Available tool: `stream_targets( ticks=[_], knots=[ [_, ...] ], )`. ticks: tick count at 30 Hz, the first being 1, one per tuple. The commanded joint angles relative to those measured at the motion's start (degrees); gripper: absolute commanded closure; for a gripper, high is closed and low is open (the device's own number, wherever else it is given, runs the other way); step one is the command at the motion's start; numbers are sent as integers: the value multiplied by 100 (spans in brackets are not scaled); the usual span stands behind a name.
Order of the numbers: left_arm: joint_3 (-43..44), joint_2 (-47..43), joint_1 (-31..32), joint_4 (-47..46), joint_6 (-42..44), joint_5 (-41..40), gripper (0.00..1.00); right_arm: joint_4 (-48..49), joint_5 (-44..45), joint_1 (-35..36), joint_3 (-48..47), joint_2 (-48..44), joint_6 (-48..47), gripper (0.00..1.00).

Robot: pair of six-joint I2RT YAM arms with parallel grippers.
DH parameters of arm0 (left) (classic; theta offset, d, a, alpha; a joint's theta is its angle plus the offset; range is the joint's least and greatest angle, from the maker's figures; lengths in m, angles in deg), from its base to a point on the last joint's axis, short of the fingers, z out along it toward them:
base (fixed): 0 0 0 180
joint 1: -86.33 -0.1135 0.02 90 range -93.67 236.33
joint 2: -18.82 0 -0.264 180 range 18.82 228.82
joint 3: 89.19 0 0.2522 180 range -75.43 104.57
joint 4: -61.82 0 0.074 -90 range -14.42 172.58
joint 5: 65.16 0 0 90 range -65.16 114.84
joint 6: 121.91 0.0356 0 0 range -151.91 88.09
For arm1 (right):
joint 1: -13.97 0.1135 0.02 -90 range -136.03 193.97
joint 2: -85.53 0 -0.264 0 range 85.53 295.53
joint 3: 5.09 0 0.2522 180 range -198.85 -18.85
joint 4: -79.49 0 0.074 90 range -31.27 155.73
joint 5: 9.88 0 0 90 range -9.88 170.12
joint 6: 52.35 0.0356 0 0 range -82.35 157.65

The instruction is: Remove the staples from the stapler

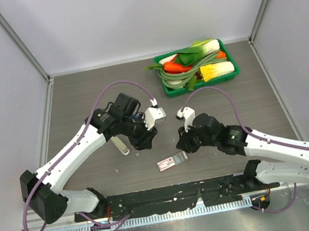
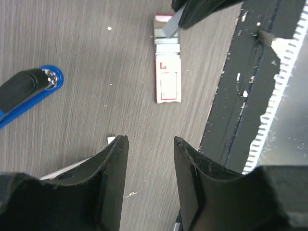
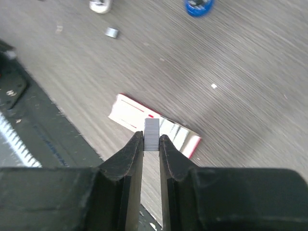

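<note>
Grey wood-grain table (image 1: 80, 98); plain white walls (image 1: 143, 10) on three sides; aluminium corner posts (image 1: 17, 40); even light.

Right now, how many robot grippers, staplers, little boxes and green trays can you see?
Grippers: 2 (left gripper, right gripper)
Staplers: 2
Red-and-white box: 1
Green tray: 1
Total: 6

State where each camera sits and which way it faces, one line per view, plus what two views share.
Top external: above and behind, looking down on table; left arm and right arm show.
Left wrist: looks down past open left gripper at stapler.
Right wrist: looks down past right gripper pinching staples.
Both wrists share the red-and-white box.
</note>
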Motion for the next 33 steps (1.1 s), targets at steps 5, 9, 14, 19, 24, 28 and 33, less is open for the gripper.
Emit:
stream_targets(
  ticks=[5, 9, 14, 19, 24, 28, 33],
  knots=[
    [-514, 72, -27, -648, -300, -554, 54, 601, 2705, 725, 714, -184, 1110, 99],
    [-690, 134, -27, -763, -352, -571, 54, 777, 3883, 1445, 768, 87, 1330, 99],
    [-848, 187, -27, -947, -379, -607, 56, 874, 5194, 2324, 820, 290, 1708, 99],
    [-980, 169, -27, -1062, -423, -589, 57, 962, 5643, 2737, 970, 466, 2191, 99],
    [-1033, 178, -27, -1088, -423, -580, 57, 1155, 5599, 2809, 1084, 756, 2350, 99],
    [-1077, 204, -18, -1097, -449, -563, 58, 1287, 5547, 2800, 1251, 809, 2473, 99],
    [-1086, 222, -18, -1097, -458, -536, 59, 1445, 5511, 2809, 1339, 765, 2447, 99]
  ],
)
